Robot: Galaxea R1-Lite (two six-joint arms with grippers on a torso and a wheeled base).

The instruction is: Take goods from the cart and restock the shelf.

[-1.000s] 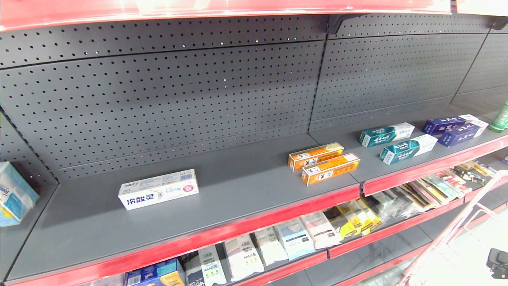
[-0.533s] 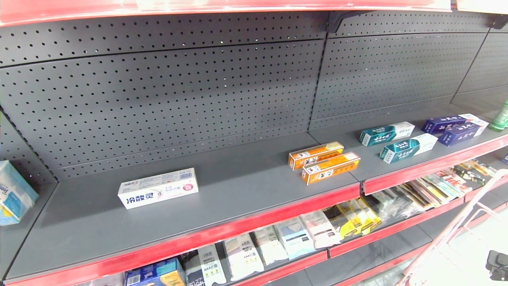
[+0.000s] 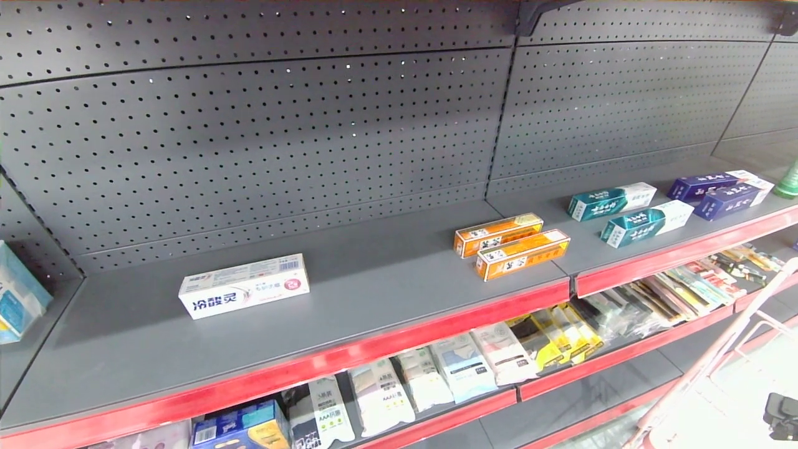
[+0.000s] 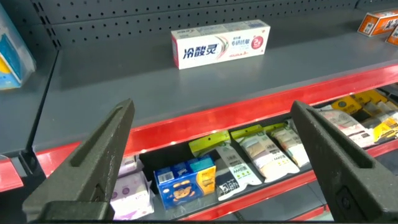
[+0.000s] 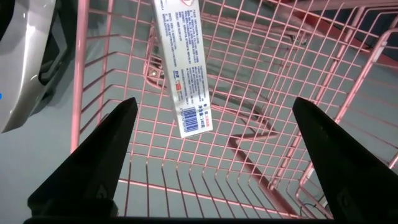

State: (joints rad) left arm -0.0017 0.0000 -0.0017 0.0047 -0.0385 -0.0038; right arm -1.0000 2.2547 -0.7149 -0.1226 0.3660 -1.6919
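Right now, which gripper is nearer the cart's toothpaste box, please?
Right: the right gripper hangs over the toothpaste box in the cart; the left gripper faces the shelf.

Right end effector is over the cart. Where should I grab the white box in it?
Grip the white box across its narrow width near mid-length, coming straight down. It seems to lie flat in the cart with both long sides free, and the open right end effector spans wider than it.
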